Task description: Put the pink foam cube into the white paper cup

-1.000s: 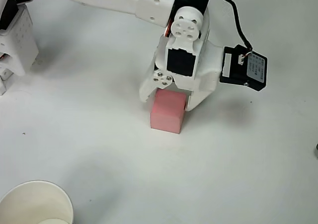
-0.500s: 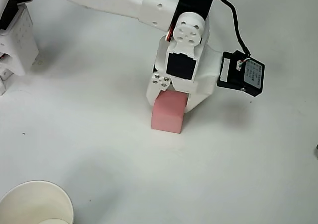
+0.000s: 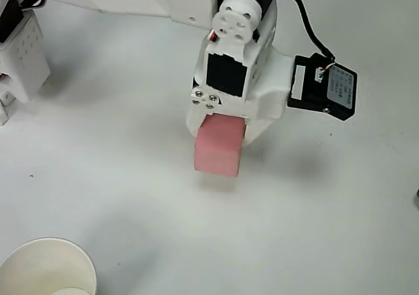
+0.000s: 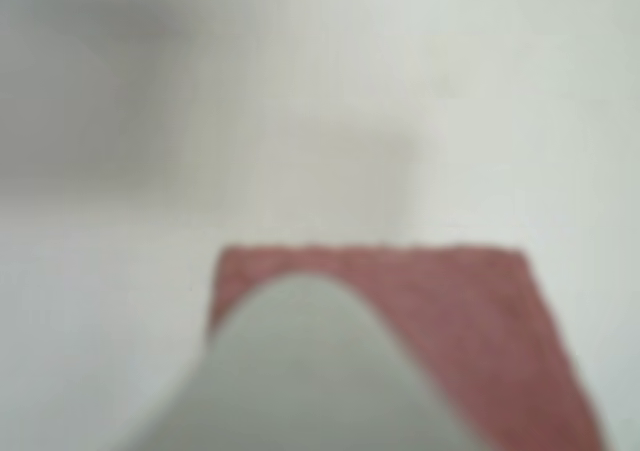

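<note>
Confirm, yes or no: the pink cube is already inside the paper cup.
No: in the overhead view the pink foam cube sits between the tool's fingers, far from the white paper cup.

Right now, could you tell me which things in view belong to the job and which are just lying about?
Job: pink cube, held in the jaws, apparently lifted; white cup, lower left overhead.
Lying about: table.

1. White paper cup (image 3: 46, 267): cut off by the overhead view's lower-left corner; partial rim and interior visible.
2. Pink foam cube (image 3: 218, 146): top end hidden under the gripper (image 3: 221, 126); fingertips mostly concealed.
3. Wrist view: wholly blurred; one finger (image 4: 310, 381) covered the cube's (image 4: 480, 311) lower-left part.
</note>
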### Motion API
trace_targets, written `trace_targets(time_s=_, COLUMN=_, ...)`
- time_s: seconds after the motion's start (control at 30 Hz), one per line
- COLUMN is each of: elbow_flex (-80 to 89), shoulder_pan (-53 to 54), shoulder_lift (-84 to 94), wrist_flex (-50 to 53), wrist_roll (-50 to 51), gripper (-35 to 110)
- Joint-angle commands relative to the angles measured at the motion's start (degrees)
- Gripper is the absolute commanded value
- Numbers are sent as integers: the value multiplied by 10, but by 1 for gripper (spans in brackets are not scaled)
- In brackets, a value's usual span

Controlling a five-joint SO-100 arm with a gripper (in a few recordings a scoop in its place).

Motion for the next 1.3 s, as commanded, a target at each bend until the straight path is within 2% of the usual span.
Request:
trace_targets(time_s=0.0, elbow_flex=-59, shoulder_pan=15, shoulder_lift=87, wrist_flex=15, wrist_roll=-23, gripper=12)
trace_targets(time_s=0.63, elbow_flex=-11, shoulder_pan=155, shoulder_lift=211, wrist_flex=16, wrist_roll=-85, gripper=12)
trace_targets(time_s=1.27, elbow_flex=80, shoulder_pan=212, shoulder_lift=305, wrist_flex=17, wrist_roll=-109, gripper=12)
